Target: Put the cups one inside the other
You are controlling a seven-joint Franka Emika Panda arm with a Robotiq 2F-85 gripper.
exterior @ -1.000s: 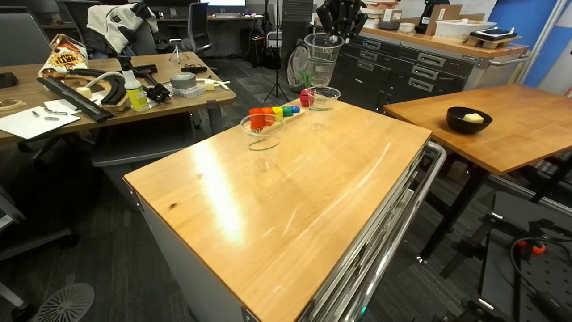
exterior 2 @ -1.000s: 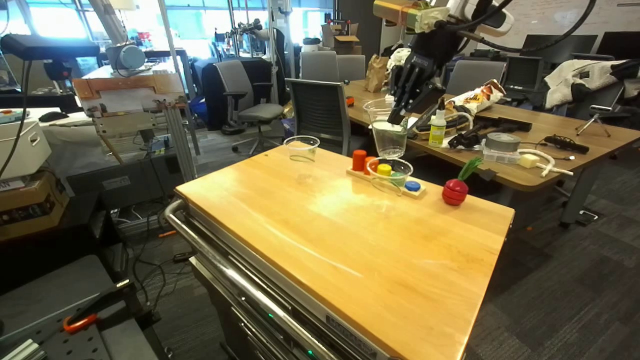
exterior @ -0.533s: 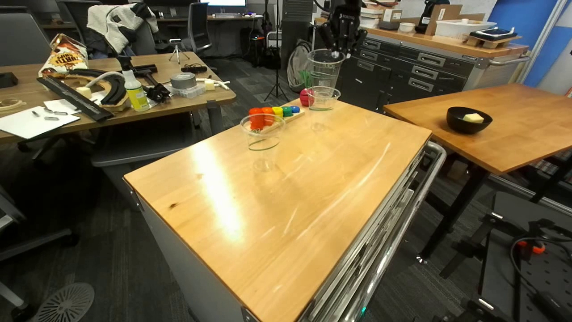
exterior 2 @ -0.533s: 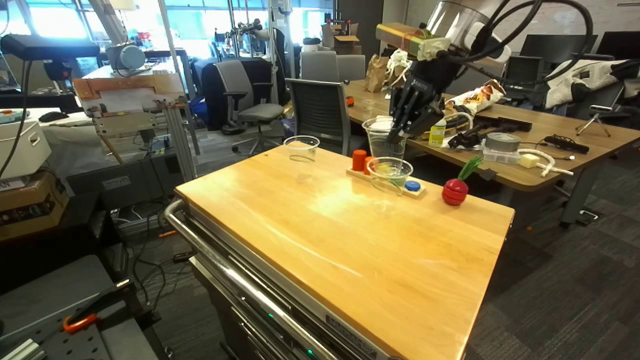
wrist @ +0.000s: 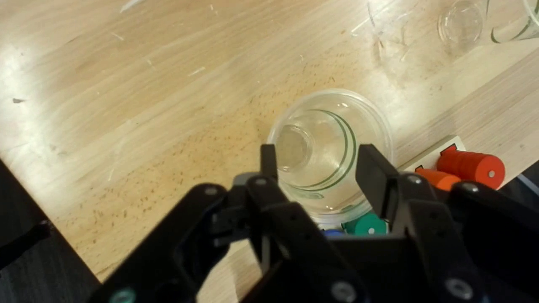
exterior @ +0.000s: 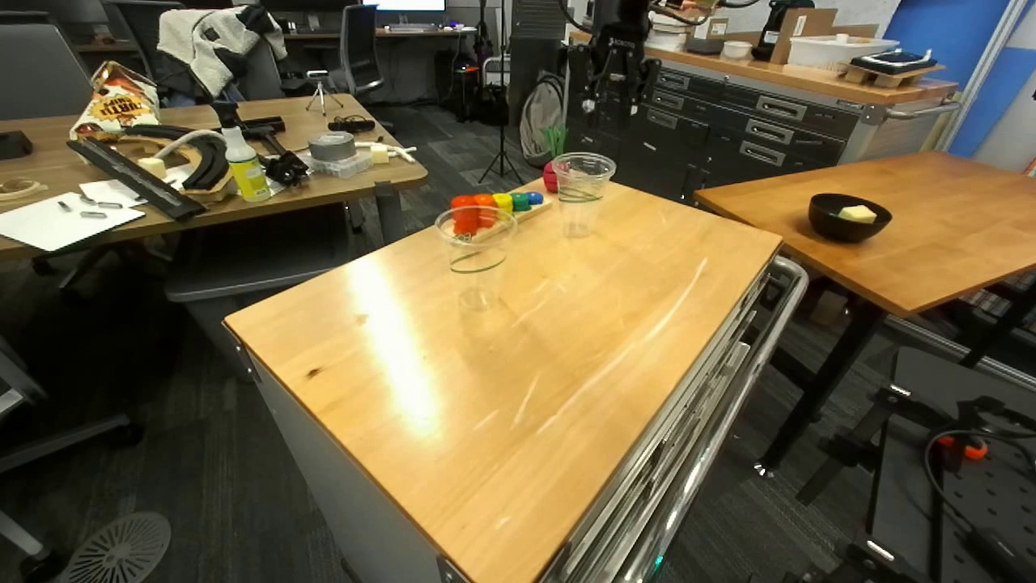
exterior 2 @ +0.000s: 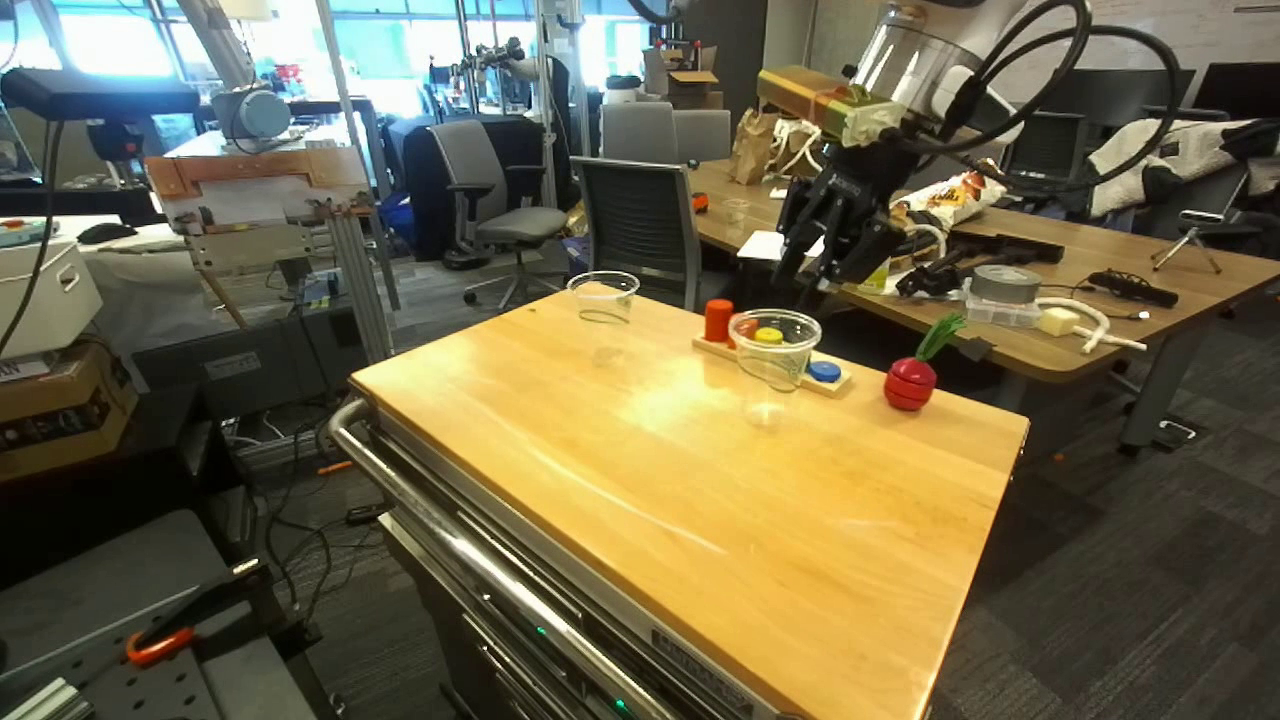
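Two clear cups [exterior 2: 773, 370] stand upright as one on the wooden counter [exterior 2: 600, 450], their doubled rim and paired green bands pointing to one seated inside the other. Over them the end effector [wrist: 318, 162] hangs with fingers [wrist: 372, 168] spread wide and nothing between — most likely parted to let the tapered walls slide together under their own weight. The wrist view sets those fingers across the mouth of the pair, yet in both exterior views they are above the rim and apart from it. A lone cup [exterior: 477, 255] stands mouth up well away from the nested two, seemingly the next to be stacked. Coloured blocks [exterior 2: 718, 321] sit on a board [wrist: 428, 158] just beside the pair, near enough to trouble a sideways reach; whether board and cups touch cannot be told.

Half a second earlier, one of the two hung at the fingertips, its rim high over its mate's — now it has dropped home and the fingers are clear. The lone cup and the blocks on their board have not moved.
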